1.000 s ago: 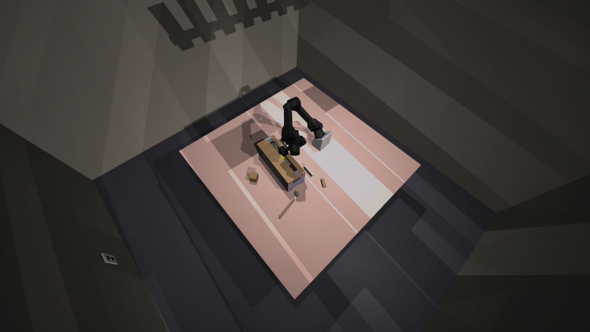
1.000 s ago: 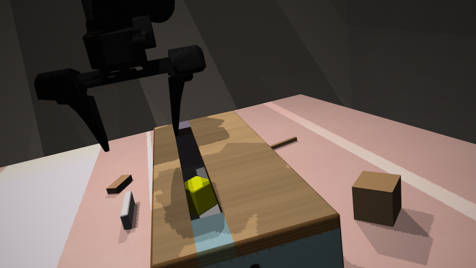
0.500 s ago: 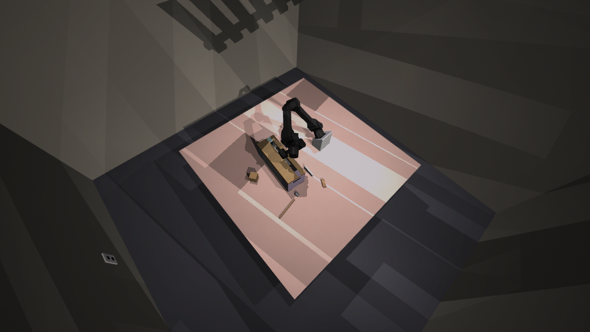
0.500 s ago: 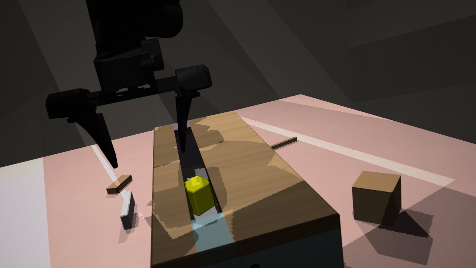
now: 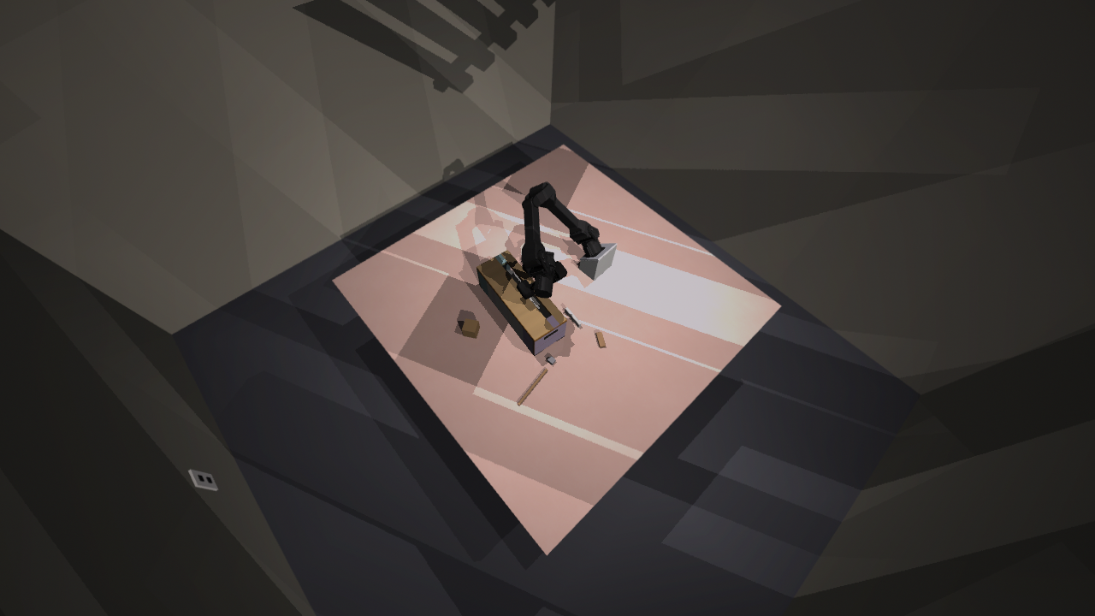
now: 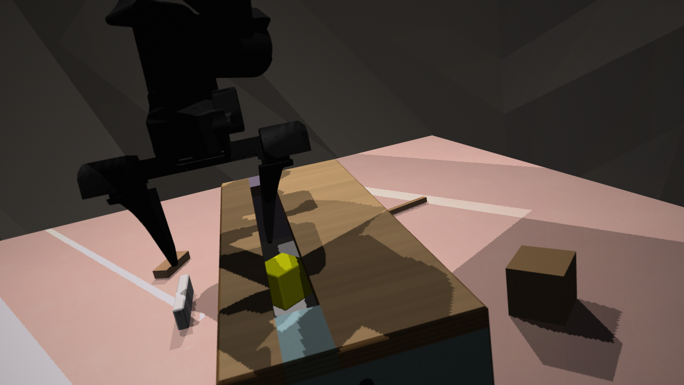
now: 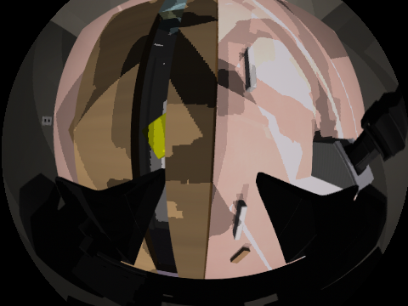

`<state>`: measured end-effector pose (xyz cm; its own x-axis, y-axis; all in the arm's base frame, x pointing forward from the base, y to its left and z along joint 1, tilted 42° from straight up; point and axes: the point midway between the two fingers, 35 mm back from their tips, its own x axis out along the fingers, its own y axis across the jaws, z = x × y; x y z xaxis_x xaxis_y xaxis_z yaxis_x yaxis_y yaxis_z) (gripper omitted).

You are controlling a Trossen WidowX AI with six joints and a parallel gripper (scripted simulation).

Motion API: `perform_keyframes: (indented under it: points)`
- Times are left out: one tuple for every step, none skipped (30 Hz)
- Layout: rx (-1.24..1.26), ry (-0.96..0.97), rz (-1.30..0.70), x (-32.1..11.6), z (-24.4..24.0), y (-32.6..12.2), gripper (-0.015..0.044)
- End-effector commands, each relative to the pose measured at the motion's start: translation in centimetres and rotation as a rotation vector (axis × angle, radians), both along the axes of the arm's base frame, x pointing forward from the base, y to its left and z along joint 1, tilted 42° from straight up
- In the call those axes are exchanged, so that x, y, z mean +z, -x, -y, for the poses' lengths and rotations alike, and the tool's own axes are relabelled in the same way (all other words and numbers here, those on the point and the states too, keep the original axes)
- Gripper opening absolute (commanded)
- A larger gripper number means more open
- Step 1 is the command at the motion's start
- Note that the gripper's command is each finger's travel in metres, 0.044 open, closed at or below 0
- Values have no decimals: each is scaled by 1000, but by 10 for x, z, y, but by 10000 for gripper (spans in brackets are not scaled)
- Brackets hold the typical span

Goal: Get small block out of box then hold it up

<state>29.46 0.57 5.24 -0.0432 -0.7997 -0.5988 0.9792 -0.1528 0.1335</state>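
One yellow block (image 6: 285,282) (image 7: 158,137), outside the open jaws, in slot

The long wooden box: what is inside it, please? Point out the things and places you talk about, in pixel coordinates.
Through the slot in the box's top (image 5: 514,297) (image 6: 382,268) (image 7: 193,161), a yellow block (image 6: 285,282) (image 7: 157,136) shows on a pale surface. The wooden top covers the rest of the inside.

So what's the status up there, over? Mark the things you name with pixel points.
Gripper (image 6: 222,253) (image 7: 212,176) open, nothing held, one finger over the slot. Yellow block (image 6: 285,282) (image 7: 158,137) inside the box (image 5: 514,306) (image 6: 382,268) (image 7: 191,161). Box top flanks the slot, narrowing access.
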Motion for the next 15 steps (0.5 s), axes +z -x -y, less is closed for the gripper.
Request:
perform_keyframes:
  points:
    - [1,5,-7,-6,6,1,400]
    - [1,5,-7,-7,7,1,400]
    - [1,5,-7,-8,8,2,400]
    - [1,5,-7,-9,9,2,400]
    - [1,5,-7,-11,10,2,400]
    - [1,6,-7,-12,11,2,400]
    - [1,6,-7,-13,12,2,400]
    - [1,6,-7,-14,13,2,400]
    - [1,6,-7,-15,14,2,400]
    - [0,7,-7,-17,15,2,400]
    - [0,7,-7,-18,16,3,400]
    - [0,7,-7,-19,17,3,400]
    - [0,7,-7,-19,17,3,400]
    - [0,7,-7,-19,17,3,400]
    - [-1,3,0,-17,14,1,400]
